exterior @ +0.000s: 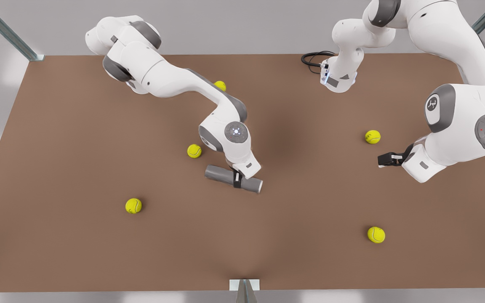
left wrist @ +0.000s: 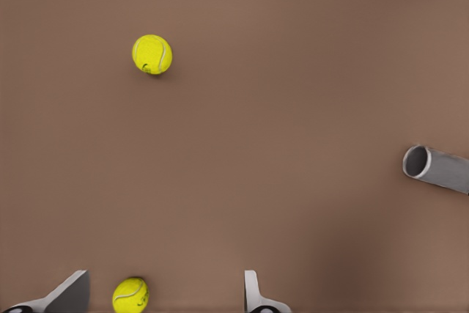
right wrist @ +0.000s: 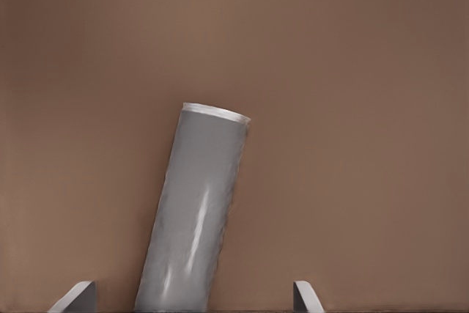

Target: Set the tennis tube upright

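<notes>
The tennis tube (exterior: 219,173), dark grey with a lighter rim, lies on its side on the brown table near the middle of the front view. My right gripper (exterior: 237,182) hangs over it with its fingers open, one on each side of the tube (right wrist: 194,218) and both clear of its wall. My left gripper (exterior: 387,159) waits at the front view's right, open, pointing toward the middle. From its wrist view the tube's open end (left wrist: 438,168) lies far off, and a tennis ball (left wrist: 130,295) shows between its fingers (left wrist: 253,295).
Several yellow-green tennis balls lie scattered on the table (exterior: 57,147): one (exterior: 194,150) just beside the tube, others at the front view's left (exterior: 133,205) and right (exterior: 372,136). A black cable (exterior: 312,58) coils at the back edge.
</notes>
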